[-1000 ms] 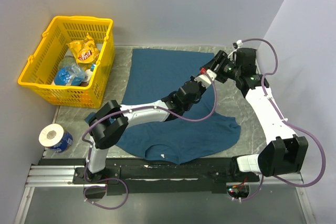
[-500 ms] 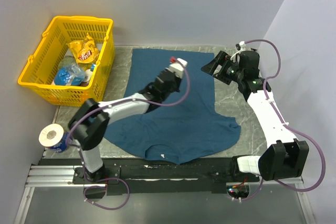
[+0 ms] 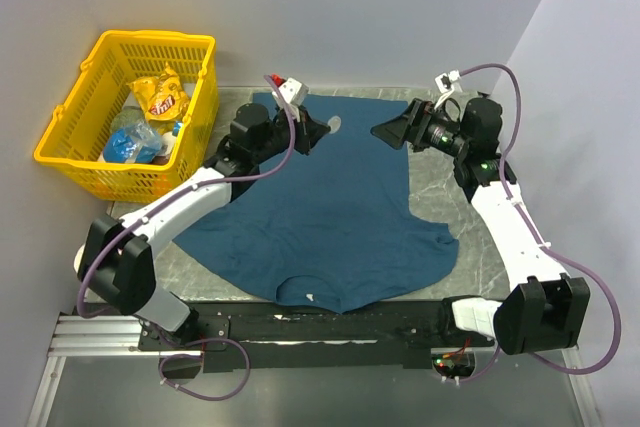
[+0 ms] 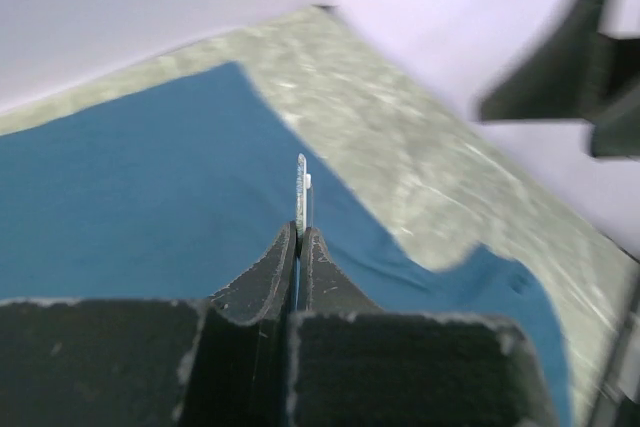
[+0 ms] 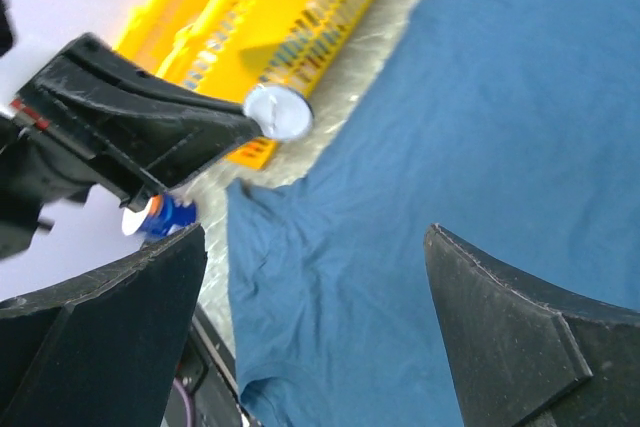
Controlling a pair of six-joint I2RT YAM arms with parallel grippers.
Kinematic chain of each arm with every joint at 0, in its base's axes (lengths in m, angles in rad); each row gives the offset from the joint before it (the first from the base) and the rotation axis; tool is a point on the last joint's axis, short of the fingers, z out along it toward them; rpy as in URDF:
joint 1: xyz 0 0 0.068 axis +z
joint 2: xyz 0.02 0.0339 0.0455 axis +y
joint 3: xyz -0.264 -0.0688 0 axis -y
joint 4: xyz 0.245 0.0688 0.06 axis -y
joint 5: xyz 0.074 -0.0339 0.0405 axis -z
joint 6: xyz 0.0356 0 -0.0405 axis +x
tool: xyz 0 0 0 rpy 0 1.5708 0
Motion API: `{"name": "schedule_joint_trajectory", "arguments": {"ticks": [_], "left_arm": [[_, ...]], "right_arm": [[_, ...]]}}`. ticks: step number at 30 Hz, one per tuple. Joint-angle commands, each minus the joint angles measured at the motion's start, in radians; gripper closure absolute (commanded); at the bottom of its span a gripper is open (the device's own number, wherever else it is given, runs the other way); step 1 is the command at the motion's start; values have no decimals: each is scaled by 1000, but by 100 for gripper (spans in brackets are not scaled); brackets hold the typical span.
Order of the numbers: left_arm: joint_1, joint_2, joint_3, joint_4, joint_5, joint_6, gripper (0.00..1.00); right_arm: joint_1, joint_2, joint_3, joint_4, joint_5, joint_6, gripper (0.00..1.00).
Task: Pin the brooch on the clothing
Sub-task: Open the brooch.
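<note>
The brooch (image 3: 333, 124), a small pale silver disc, is pinched by its rim at the very tips of the left gripper (image 3: 322, 128), whose jaws are closed tight on it. The left wrist view shows it edge-on (image 4: 301, 192), standing upright out of the narrow slit between the two black fingers (image 4: 262, 282). In the right wrist view its round face (image 5: 278, 112) shows full-on at the end of the left gripper (image 5: 232, 125). It is held in the air over the far part of the T-shirt (image 3: 320, 217), near the far hem, lifted clear of the fabric.

The T-shirt lies spread flat on the grey marbled table (image 3: 440, 177), with its neck and a small white label (image 3: 313, 297) towards the arm bases and its hem at the far side.

The right gripper (image 3: 390, 135) hovers just beside the brooch, on its right, pointing at it, apart from it and holding nothing. Its jaws stand wide: in its own wrist view the two black fingers (image 5: 110, 317) sit at either side of the picture with blue cloth between them.

At the table's far left corner sits a yellow plastic basket (image 3: 120, 57) holding a yellow snack packet (image 3: 163, 95) and some blue wrapping
</note>
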Motion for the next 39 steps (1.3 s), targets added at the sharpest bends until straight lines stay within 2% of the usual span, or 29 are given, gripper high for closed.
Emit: {"name": "schedule_joint_trajectory", "arguments": {"ticks": [1, 6, 17, 23, 25, 29, 34, 39], "left_arm": [[10, -65, 1, 35, 267, -30, 99], [40, -137, -70, 150, 410, -69, 99], [164, -247, -192, 304, 542, -183, 99], [272, -290, -281, 498, 645, -382, 99], [300, -302, -318, 593, 660, -425, 99], [323, -309, -344, 673, 699, -508, 99], [330, -318, -363, 709, 723, -531, 99], [332, -324, -357, 669, 729, -510, 99]], "right_arm": [[10, -19, -8, 152, -129, -16, 4], [45, -3, 27, 133, -173, -37, 8], [178, 33, 127, 92, -146, -129, 13], [258, 79, 153, 189, -172, -93, 17], [295, 98, 170, 186, -173, -99, 19], [353, 141, 225, 165, -156, -117, 21], [389, 175, 282, 103, -116, -152, 22], [415, 195, 297, 112, -109, -154, 24]]}}
